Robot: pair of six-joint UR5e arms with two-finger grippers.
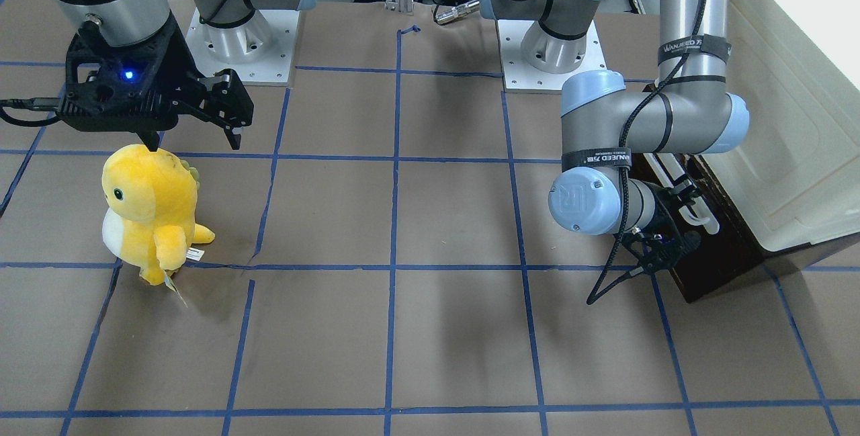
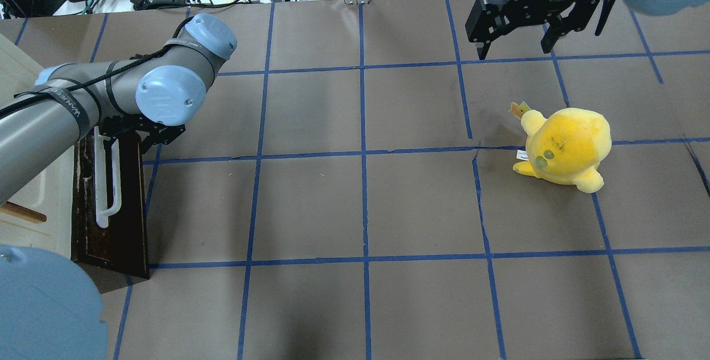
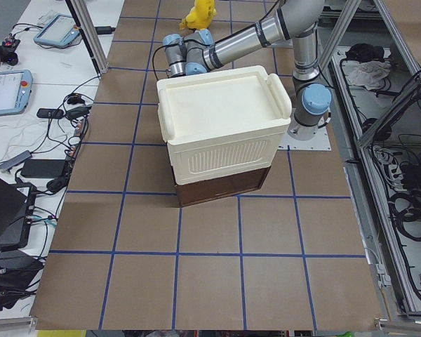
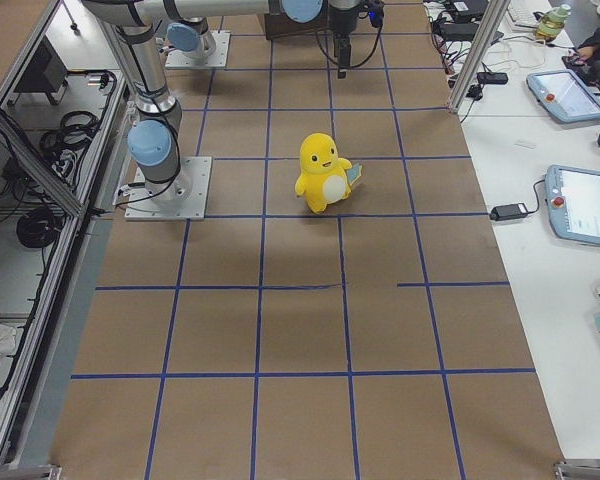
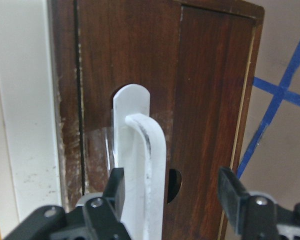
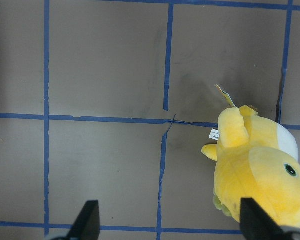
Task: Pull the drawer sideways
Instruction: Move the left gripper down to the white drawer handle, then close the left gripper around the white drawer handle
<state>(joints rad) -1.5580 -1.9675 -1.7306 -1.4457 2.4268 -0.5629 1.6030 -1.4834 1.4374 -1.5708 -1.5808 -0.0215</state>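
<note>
The dark brown drawer (image 2: 119,216) stands at the table's left end under a cream box, with no pale interior showing. Its white bar handle (image 2: 102,182) runs along the front. In the left wrist view the handle (image 5: 140,165) stands between my left gripper's two fingers, close to the left finger (image 5: 117,190). The left gripper (image 5: 175,192) is open around the handle, and it also shows in the overhead view (image 2: 141,133). My right gripper (image 2: 516,46) is open and empty, hovering at the far right of the table.
A large cream-white plastic box (image 3: 221,119) sits on top of the drawer unit (image 3: 221,186). A yellow plush toy (image 2: 566,146) stands on the right side of the table, below the right gripper (image 6: 170,222). Blue tape lines grid the brown table.
</note>
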